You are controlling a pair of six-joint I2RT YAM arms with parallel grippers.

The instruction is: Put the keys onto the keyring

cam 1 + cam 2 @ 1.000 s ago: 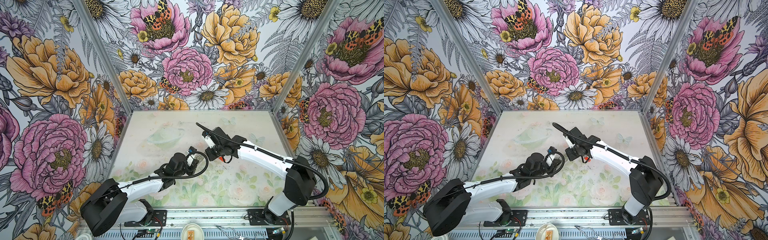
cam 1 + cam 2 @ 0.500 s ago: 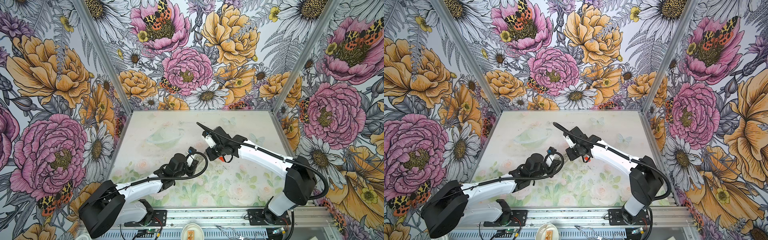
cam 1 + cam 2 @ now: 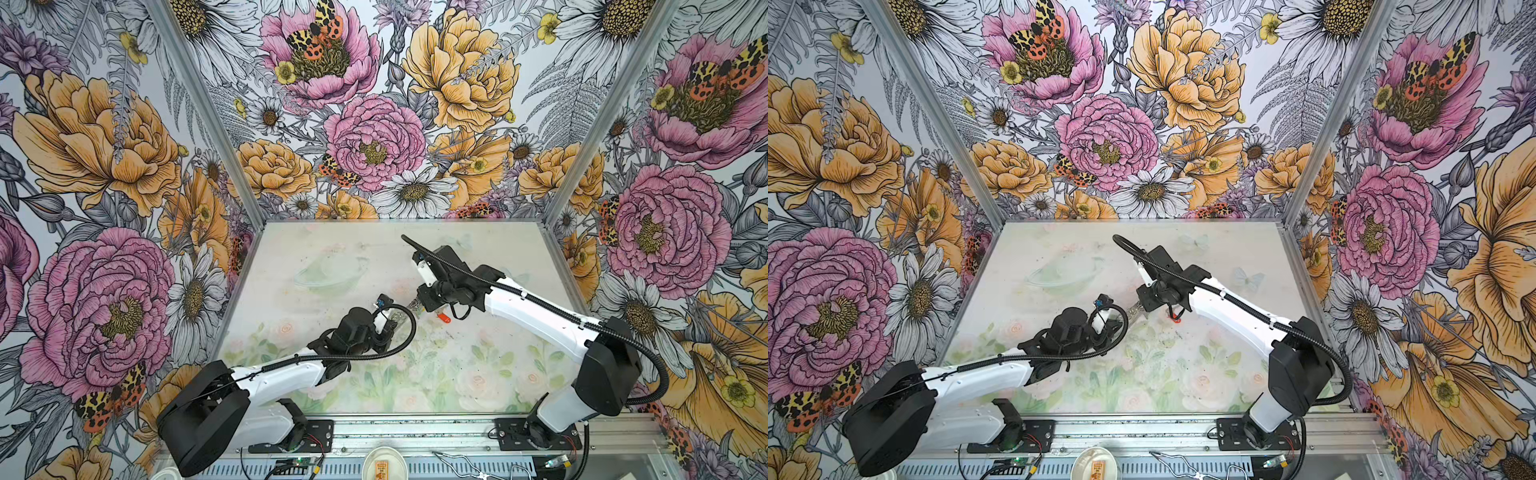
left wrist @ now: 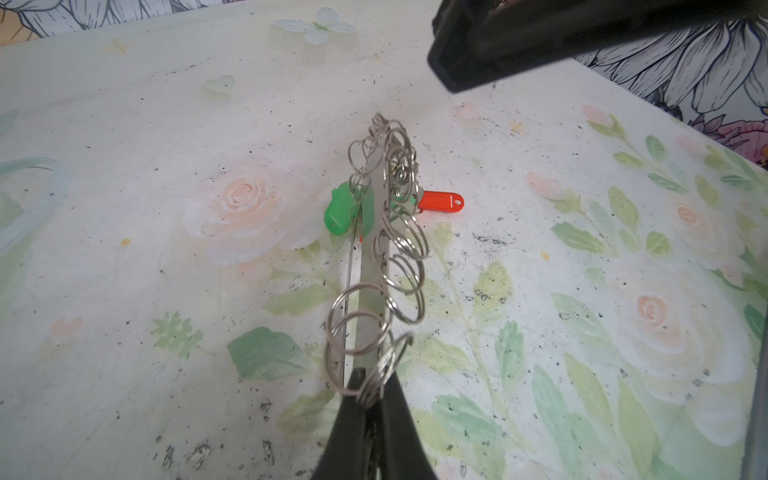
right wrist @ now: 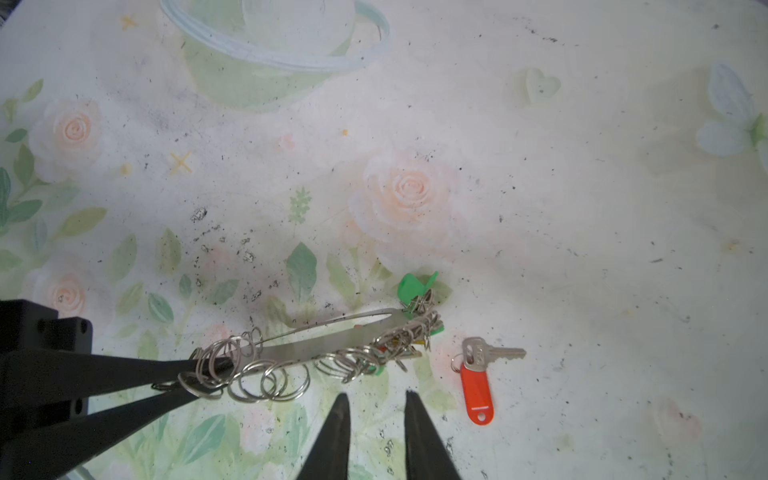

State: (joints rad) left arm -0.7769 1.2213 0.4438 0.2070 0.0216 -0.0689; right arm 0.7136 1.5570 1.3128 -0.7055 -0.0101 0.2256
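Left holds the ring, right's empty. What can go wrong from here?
The left gripper pinches the keyring only at its rim, among loose split rings; pushing a key on may twist or slip it.
The red-tagged key lies flat on the table close to the ring; the open right gripper may skid it or snag the split rings.

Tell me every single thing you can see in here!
keyring: one, silver-grey, held edge-on by left jaws
split rings: many, silver, along keyring's edge
green tags: a few, green, at keyring's far end
key: one, silver with orange-red tag, lying on table beside keyring
table: one, pale floral
walls: three, flowered, around table
left jaws: black, shut on keyring's edge
right jaws: black, open, empty, near keyring
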